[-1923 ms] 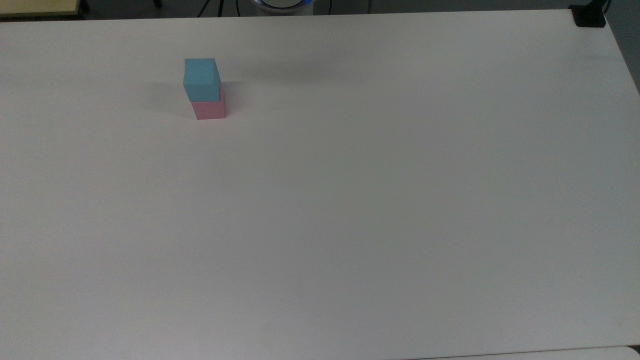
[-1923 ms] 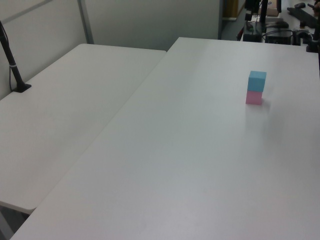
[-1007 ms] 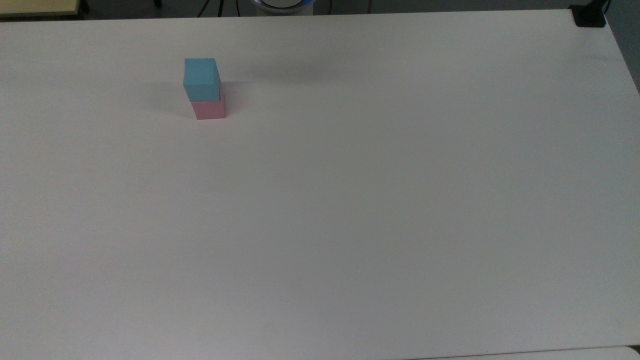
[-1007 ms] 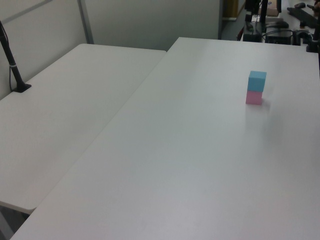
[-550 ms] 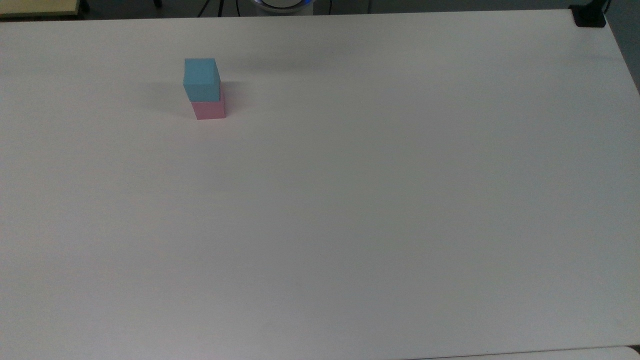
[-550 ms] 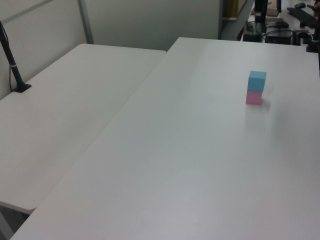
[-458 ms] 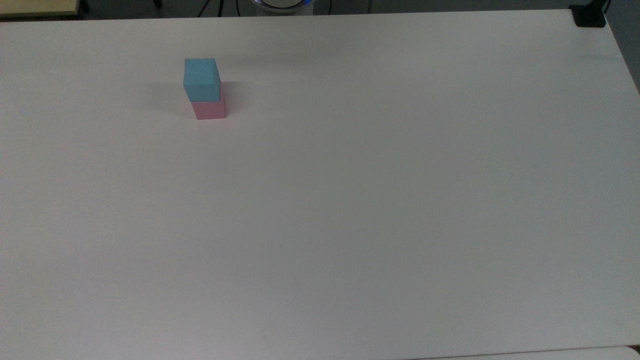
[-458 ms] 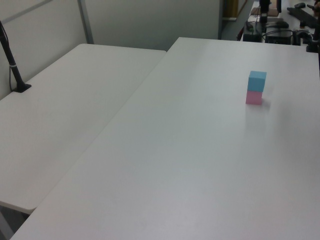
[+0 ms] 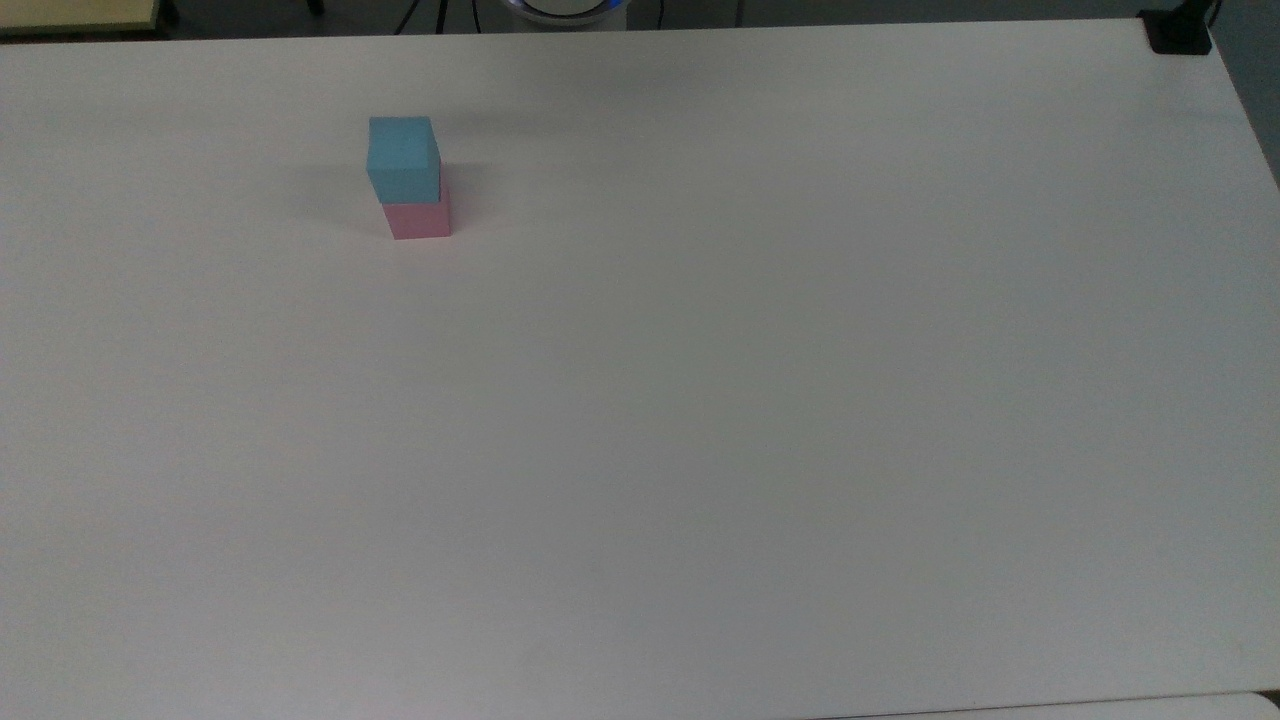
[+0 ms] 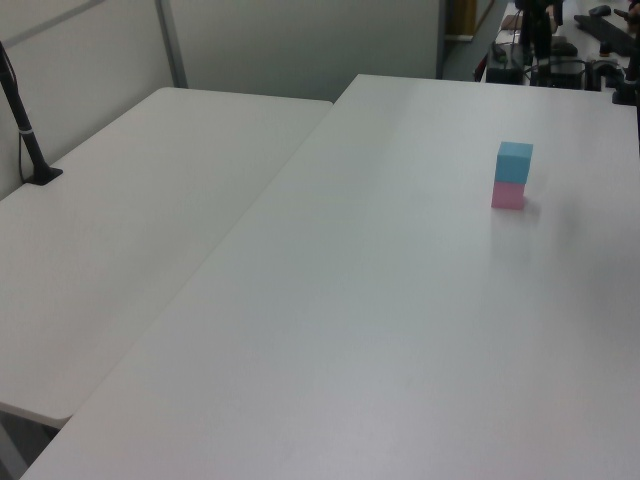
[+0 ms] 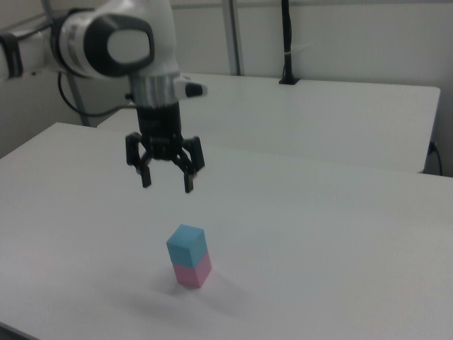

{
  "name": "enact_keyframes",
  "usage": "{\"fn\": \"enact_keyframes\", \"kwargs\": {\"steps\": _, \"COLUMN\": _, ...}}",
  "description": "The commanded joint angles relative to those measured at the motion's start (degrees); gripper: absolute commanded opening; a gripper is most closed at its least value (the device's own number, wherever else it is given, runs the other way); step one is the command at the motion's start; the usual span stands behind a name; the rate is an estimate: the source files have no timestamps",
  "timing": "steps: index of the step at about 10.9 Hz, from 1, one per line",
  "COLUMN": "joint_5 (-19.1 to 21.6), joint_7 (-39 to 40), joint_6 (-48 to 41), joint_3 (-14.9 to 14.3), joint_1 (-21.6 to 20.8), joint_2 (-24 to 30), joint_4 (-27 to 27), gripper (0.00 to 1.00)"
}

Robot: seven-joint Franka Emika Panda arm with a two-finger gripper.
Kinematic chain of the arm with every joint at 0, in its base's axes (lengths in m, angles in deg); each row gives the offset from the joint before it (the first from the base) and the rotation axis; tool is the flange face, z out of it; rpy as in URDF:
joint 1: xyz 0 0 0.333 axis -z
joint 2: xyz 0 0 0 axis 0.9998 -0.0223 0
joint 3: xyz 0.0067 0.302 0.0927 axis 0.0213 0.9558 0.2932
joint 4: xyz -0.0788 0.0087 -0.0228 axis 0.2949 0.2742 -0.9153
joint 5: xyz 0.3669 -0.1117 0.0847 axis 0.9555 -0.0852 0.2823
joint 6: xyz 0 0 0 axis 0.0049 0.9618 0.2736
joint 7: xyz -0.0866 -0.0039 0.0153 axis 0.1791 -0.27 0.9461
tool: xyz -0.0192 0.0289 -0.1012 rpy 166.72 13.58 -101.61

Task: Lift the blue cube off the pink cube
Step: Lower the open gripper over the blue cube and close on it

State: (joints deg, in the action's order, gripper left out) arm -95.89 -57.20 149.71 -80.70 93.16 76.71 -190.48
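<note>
A light-blue cube, the blue cube [image 9: 403, 158] [image 10: 514, 162] [image 11: 187, 244], sits squarely on the pink cube [image 9: 419, 220] [image 10: 508, 195] [image 11: 193, 273], which rests on the white table [image 9: 700, 400]. In the right view my gripper [image 11: 168, 185] hangs open in the air, well above the stack and a little toward the right view's left, its black fingers [image 11: 190, 173] spread and empty. The white arm [image 11: 113, 42] reaches in from the right view's upper left.
A second white table [image 10: 120, 230] adjoins on the left view's left, with a black post [image 10: 25, 125] clamped at its edge. Another black clamp [image 9: 1178, 35] sits at the top view's upper right corner. Cables and gear [image 10: 560, 60] lie beyond the far edge.
The cubes have not moved. A faint shadow on the table behind the stack has shifted toward the top view's top.
</note>
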Motion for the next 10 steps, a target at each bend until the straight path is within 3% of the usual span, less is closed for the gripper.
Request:
{"fn": "enact_keyframes", "kwargs": {"steps": 1, "joint_5": 0.2, "joint_7": -7.1, "joint_6": 13.1, "joint_3": 0.1, "joint_1": 0.0, "joint_2": 1.2, "joint_4": -11.7, "gripper": 1.00}}
{"fn": "enact_keyframes", "kwargs": {"steps": 4, "joint_5": 0.2, "joint_7": -8.0, "joint_6": 23.9, "joint_3": 0.0, "joint_1": 0.0, "joint_2": -0.1, "joint_4": -17.7, "gripper": 1.00}}
{"fn": "enact_keyframes", "kwargs": {"steps": 10, "joint_5": 0.1, "joint_7": -10.5, "joint_6": 27.7, "joint_3": 0.1, "joint_1": -0.6, "joint_2": -2.2, "joint_4": -21.7, "gripper": 1.00}}
